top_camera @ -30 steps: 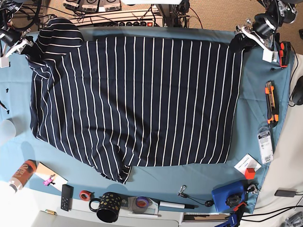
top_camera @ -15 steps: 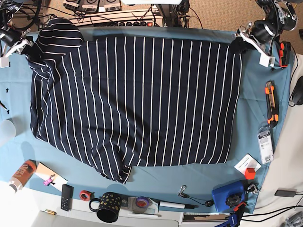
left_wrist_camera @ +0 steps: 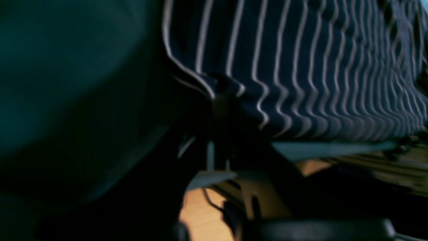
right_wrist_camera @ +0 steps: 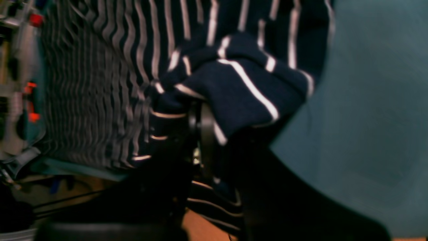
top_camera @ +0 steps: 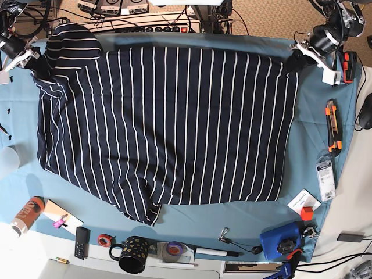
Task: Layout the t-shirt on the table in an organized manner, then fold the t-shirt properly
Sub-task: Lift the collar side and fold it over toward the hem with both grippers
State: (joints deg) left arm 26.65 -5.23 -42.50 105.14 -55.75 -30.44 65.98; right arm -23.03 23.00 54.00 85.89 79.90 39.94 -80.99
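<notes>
With each end effector, left (top_camera: 295, 54) and right (top_camera: 30, 60), clenched on a far corner of the t-shirt (top_camera: 168, 122), lift both evenly (no jerks), dragging it flat over the tabletop (top_camera: 308, 151).

Change over the last second. The left hand (top_camera: 295, 56) has closed onto the far corner of the t-shirt (top_camera: 168, 122), where earlier it stood open beside that corner; the corner is now drawn slightly outward and the far hem lies straighter. The right hand (top_camera: 29, 58), gripping the bunched sleeve end, has shifted slightly outward, pulling the fabric tauter.
</notes>
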